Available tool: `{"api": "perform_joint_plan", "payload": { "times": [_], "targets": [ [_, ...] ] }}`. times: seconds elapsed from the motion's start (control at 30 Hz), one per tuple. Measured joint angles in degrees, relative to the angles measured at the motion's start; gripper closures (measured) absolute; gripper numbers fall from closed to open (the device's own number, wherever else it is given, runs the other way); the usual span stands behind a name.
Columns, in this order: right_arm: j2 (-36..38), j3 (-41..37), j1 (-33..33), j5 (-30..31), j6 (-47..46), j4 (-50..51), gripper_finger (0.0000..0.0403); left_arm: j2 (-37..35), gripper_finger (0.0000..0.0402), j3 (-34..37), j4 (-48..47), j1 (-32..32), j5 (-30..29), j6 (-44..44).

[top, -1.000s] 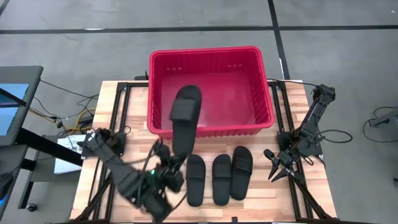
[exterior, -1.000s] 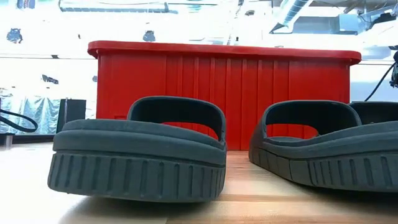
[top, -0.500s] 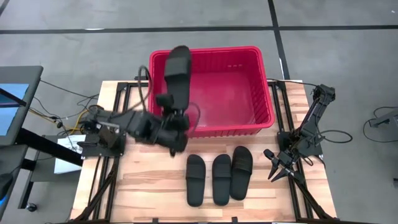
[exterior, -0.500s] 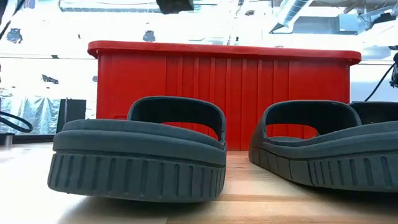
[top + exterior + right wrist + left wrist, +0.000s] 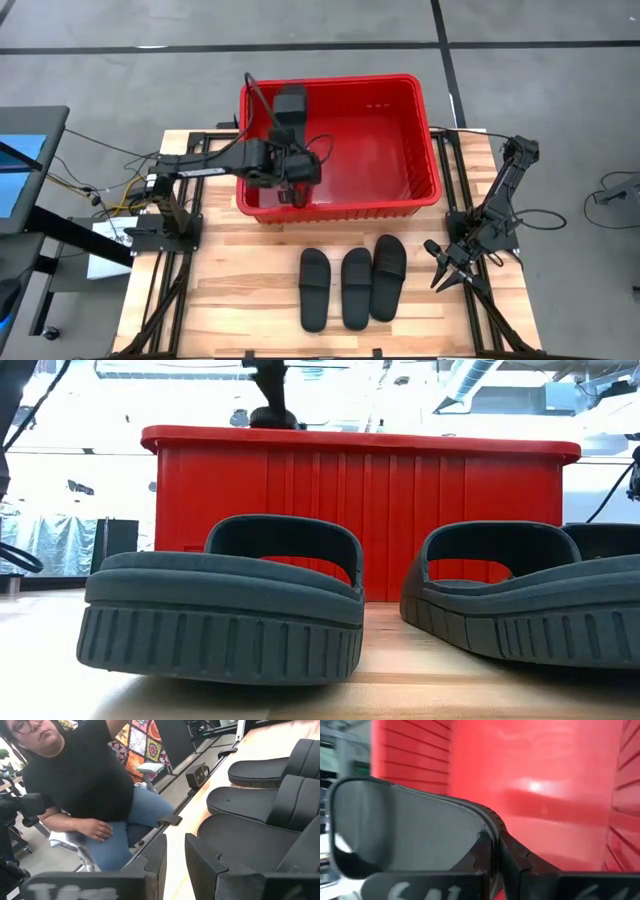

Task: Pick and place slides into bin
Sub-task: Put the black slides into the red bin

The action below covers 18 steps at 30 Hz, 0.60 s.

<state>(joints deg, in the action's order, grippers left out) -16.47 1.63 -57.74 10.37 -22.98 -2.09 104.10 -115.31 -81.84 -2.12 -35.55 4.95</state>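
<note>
From above, the left gripper [image 5: 292, 190] is reaching over the near-left part of the big red plastic bin [image 5: 425, 130]. It is pinched tight on one black rubber slide sandal [image 5: 290, 104]. The sandal sticks up and away from the gripper, with its long side pointing toward the far wall, and it hangs right over the bin floor. So the way to go looks like straight down. Three more black slides [image 5: 343, 287] lie side by side on the wooden table [image 5: 240, 300], nearer the front, between the two arms. The right gripper [image 5: 444, 268] waits low at the table's right edge, near those three.

From table height, two sandals fill the front and the red bin stands behind them.

From the left wrist, the held sandal's flat grey sole is clamped in the fingers [image 5: 517, 865], with red bin wall behind.

From the right wrist, the fingers [image 5: 200, 860] stand a little apart with nothing between them, and the slides lie just ahead.
</note>
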Motion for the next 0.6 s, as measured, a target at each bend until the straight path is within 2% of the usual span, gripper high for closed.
{"api": "perform_joint_plan", "payload": {
  "times": [0.17,0.6],
  "targets": [
    [0.00,0.00,0.00,0.00,0.00,0.00,0.0342,0.01,0.0401,6.65,4.86,-3.96,6.24,2.56],
    [-0.02,0.00,0.00,0.02,0.00,0.04,0.0342,0.03,0.0401,23.22,16.32,-13.99,18.08,6.91]
  ]
}}
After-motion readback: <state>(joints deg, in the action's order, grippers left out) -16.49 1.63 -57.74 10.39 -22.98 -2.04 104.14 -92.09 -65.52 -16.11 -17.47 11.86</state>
